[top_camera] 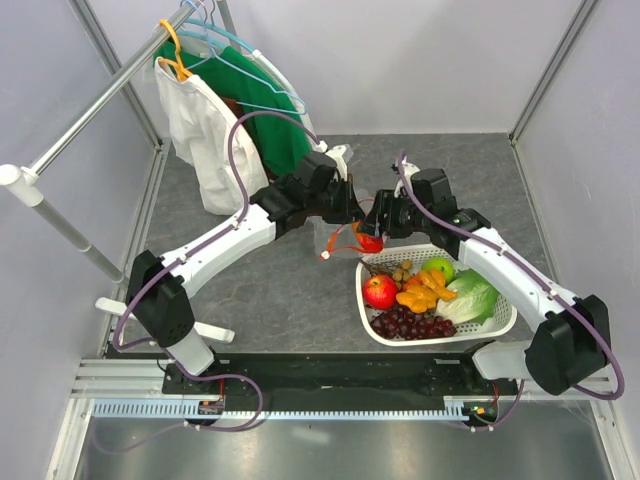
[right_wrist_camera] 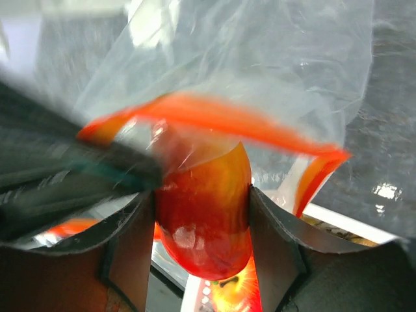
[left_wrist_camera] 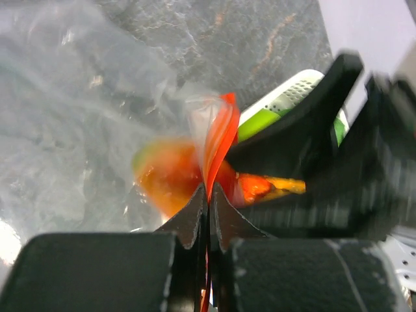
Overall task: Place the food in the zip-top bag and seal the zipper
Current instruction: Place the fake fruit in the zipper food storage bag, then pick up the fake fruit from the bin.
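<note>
The left gripper has its jaws closed flat on the zipper, which comes up from between the two tips as a folded orange-red band. No gap is seen between these jaws. The bag spreads to the left of the jaws and beyond them, clear and crinkled, over the grey table. Just past the tips, behind the band, the mango shows as a blurred red-yellow shape.

The right gripper holds the mango between its jaws. Both inner faces press on its sides, and the jaws stand apart by the width of the fruit. The far end of the mango is at the mouth of the bag: the zipper runs as an arc just beyond the tips, and thin film lies over the top of the fruit. Whether the fruit is past the strip, I cannot tell surely. In the right wrist view the left gripper appears as a dark blurred bar on the left side of these jaws, against the film.

From above, both grippers meet over the table, tips near each other, with bag and mango between them. The basket lies just behind the right jaws, towards the arm bases. It contains the red apple, green apple, grapes, lettuce, orange pieces and nuts.
</note>
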Tool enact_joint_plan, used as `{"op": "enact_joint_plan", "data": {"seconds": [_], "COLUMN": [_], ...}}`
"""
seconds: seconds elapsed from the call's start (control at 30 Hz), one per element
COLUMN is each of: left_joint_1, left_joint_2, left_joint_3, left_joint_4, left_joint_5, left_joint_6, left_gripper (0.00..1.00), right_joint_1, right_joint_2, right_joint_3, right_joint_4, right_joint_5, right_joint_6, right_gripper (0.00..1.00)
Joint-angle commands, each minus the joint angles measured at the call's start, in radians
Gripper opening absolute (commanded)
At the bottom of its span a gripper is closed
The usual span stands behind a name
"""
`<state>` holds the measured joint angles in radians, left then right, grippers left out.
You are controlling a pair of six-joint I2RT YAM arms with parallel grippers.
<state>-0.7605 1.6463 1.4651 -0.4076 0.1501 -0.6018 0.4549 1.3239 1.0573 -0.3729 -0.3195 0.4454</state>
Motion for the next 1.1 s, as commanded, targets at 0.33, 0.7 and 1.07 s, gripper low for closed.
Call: {"op": "enact_joint_plan", "data": {"seconds": [0.33,0.7,1.07], "left_joint_1": [0.043,0.067,0.059], "left_joint_2": [-0.039,-0.039,-0.081], "left_joint_3": [-0.018,-0.012,-0.04], "left_joint_4": [0.018,0.023,0.047], "left_joint_5": [0.131,0.129,-0.019], "left_joint_6": [-0.127,-0.118,0.011], "left_gripper": [0.02,0.02,0.02], "right_joint_1": [-0.051,-0.047,-0.085], "right_joint_2": [-0.049,-0.081,-0.187], "right_joint_3": [0.018,0.065,0.142], "right_joint_4": [0.063,-0.076,-0.213], "right_joint_5": [0.115,0.128,-0.088], "right_joint_6": [0.116,-0.143,-0.307], "right_gripper": [0.92,0.77,0.83]}}
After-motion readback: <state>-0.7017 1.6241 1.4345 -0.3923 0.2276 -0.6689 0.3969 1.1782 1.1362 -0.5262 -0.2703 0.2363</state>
